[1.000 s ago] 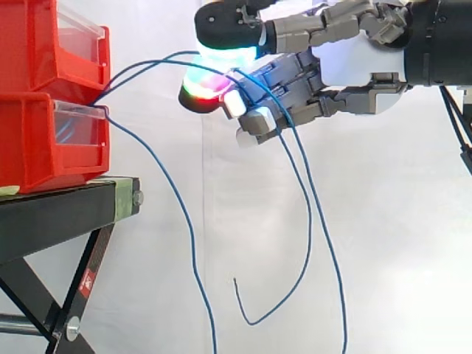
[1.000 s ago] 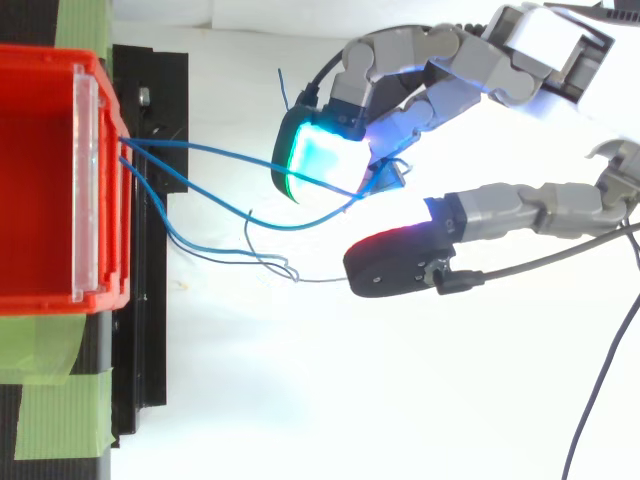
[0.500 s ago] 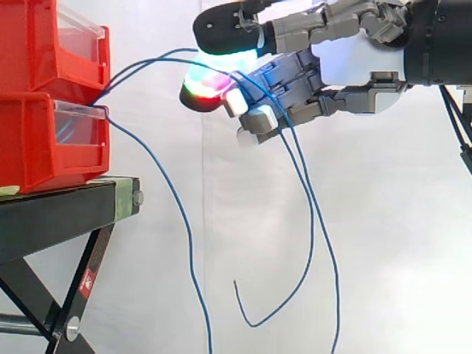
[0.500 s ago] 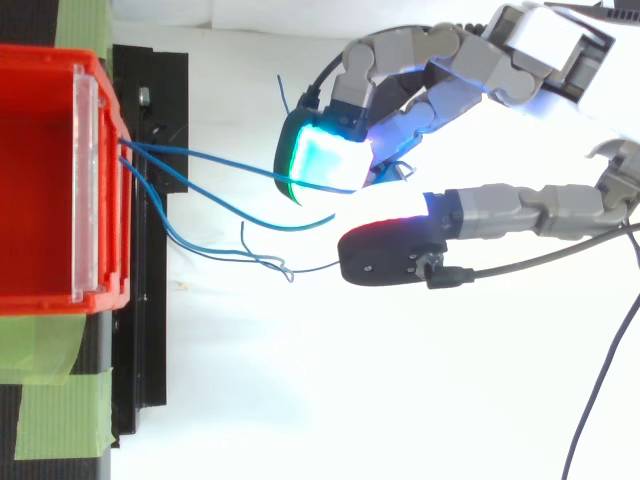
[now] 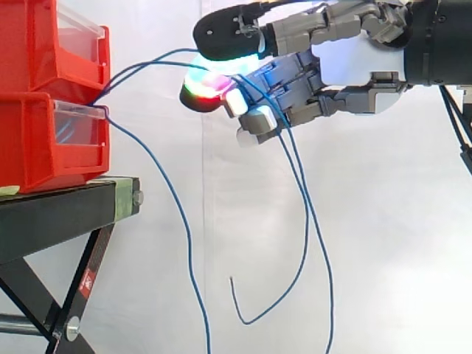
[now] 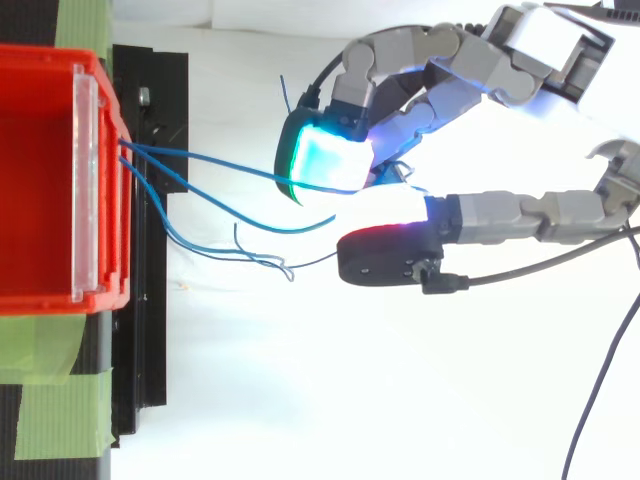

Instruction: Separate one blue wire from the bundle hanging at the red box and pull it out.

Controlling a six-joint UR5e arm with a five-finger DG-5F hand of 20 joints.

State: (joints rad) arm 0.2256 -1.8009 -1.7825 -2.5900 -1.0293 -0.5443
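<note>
Several thin blue wires, slackly looped

Left of hand: stacked red bins on the black stand close that side.
Gap between: blue wires cross it.
Below hand: hanging wire loops; clear room beside them, before the curtain.

We find both views bright and evenly lit, the white curtain nearly shadowless; in the top view the hand's glowing pads flare white at the centre; in the side view they glow green and red towards 11 o'clock.
</note>
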